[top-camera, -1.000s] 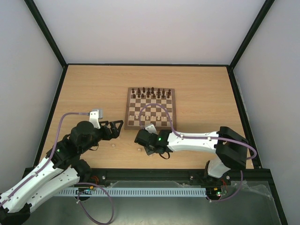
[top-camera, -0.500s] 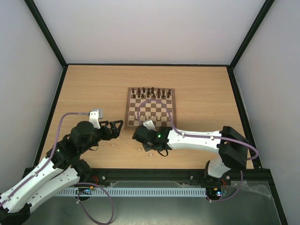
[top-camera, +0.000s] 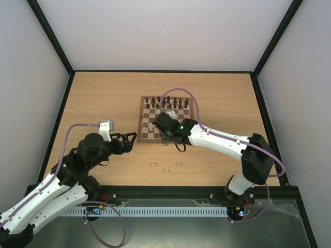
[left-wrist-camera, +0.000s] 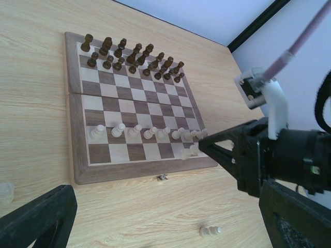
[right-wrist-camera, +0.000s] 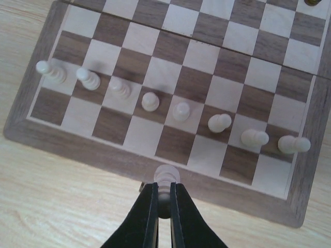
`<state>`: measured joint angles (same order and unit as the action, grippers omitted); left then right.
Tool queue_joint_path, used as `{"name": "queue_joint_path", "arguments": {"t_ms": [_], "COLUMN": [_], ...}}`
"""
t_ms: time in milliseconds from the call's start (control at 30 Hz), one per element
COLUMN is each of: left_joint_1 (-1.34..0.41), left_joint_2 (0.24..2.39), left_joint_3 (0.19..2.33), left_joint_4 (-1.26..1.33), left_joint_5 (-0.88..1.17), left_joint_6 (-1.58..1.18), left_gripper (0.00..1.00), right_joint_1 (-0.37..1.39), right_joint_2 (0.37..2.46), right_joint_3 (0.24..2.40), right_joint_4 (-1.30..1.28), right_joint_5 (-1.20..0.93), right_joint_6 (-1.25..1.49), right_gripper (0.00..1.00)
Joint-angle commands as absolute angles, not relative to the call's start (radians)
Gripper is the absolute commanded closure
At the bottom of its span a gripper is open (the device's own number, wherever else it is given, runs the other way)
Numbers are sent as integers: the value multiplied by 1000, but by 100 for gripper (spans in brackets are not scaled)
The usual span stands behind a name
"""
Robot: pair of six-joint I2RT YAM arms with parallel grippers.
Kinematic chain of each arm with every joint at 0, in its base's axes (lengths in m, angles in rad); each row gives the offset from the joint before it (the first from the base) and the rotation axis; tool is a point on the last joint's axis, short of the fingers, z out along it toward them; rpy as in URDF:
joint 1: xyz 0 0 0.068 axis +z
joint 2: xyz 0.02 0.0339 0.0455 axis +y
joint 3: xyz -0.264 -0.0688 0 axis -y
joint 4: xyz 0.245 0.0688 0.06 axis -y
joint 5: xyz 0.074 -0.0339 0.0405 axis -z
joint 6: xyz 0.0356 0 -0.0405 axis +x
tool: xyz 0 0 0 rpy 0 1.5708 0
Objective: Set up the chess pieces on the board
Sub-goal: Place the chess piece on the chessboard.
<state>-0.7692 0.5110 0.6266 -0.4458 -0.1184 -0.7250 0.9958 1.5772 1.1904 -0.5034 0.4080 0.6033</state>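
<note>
Once swung forward off the table (top-camera: 103, 98), now over the near border of the board (right-wrist-camera: 31, 132): right gripper (right-wrist-camera: 160, 201) pinched tight on one of the chess pieces (right-wrist-camera: 167, 178). Marks carry done, back-rank placement pending. Left gripper (top-camera: 128, 139) spread wide, idle beside the board.
</note>
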Motion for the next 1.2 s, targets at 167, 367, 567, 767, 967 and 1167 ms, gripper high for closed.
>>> {"name": "queue_joint_path", "arguments": {"t_ms": [167, 367, 567, 767, 967, 1167], "left_joint_1": [-769, -769, -769, -768, -769, -769], "left_joint_2": [511, 510, 512, 512, 511, 512], "left_joint_3": [628, 629, 629, 627, 626, 622], "left_joint_4": [-437, -437, -436, -433, -434, -430], "left_joint_5": [-111, -113, -113, -114, -114, -114], "left_joint_6": [-709, -707, -706, -705, -705, -706], "left_gripper": [0, 1, 1, 1, 0, 1], "right_joint_1": [934, 931, 913, 888, 879, 878], "right_joint_2": [1657, 1671, 1683, 1690, 1703, 1712], "right_joint_3": [1228, 1233, 1222, 1213, 1208, 1193], "right_joint_4": [-487, -479, -459, -437, -428, -415], "right_joint_5": [360, 355, 346, 328, 318, 308], "right_joint_6": [534, 531, 529, 524, 520, 520], "right_gripper": [95, 95, 95, 95, 95, 95]}}
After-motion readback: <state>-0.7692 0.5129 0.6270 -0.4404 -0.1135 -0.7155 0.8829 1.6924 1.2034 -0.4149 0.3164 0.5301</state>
